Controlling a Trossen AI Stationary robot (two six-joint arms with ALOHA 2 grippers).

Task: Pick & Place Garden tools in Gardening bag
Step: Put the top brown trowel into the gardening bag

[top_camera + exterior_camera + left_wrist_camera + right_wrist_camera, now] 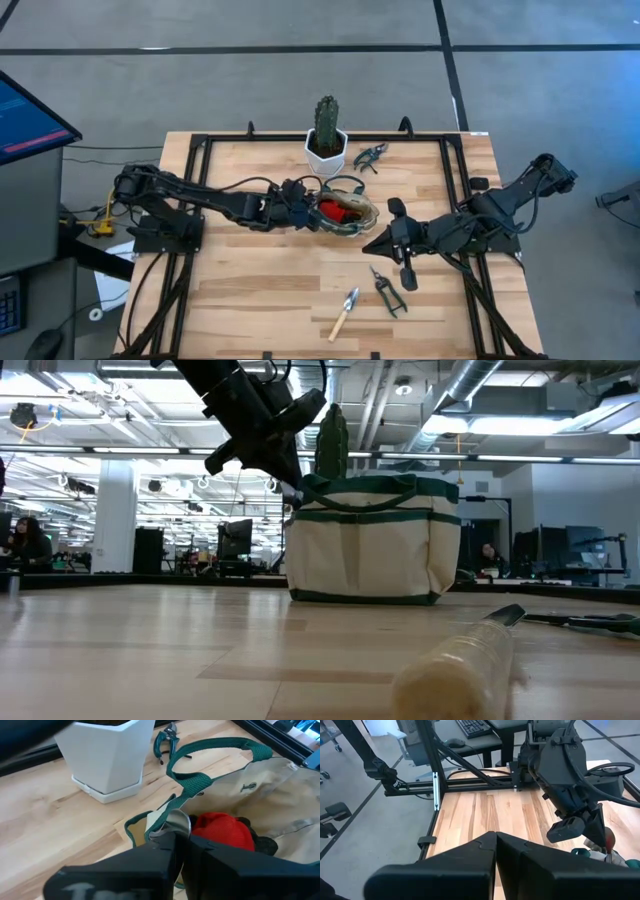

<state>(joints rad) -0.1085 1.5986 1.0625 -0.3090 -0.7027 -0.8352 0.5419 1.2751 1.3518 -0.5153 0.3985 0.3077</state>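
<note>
The bag [352, 212] sits near the middle of the tabletop [240, 300], just in front of the white pot [326, 152] at the far edge. The left pincer [308, 208] is over the bag's left rim, fingers together, with something metallic [178, 821] at their tip. A red glove [223, 830] lies inside the bag. The right pincer [375, 243], fingers together, hovers beside the bag's right. Shears [388, 291] and a trowel [345, 313] lie near the front edge; green pruners [371, 156] lie right of the pot.

bag [352, 214] before cactus [326, 124], trowel [344, 313] nearest
</note>
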